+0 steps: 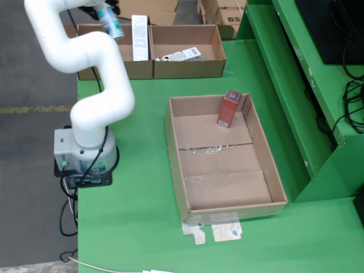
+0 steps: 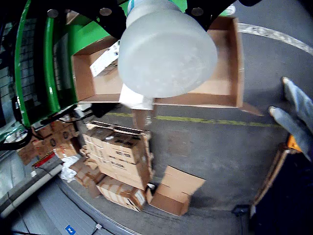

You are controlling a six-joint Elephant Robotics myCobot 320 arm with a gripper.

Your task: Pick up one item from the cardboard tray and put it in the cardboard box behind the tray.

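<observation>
The hand (image 1: 102,8) is clamping a pale bottle (image 1: 110,21) above the cardboard box (image 1: 122,67) on the green counter (image 1: 142,170).

Looks like a warehouse or packing floor: bare concrete floor (image 1: 28,68) with yellow line (image 2: 205,120), stacked cartons (image 2: 120,164), green steel tabletop (image 1: 142,227), shipping boxes (image 1: 224,11) behind.
</observation>
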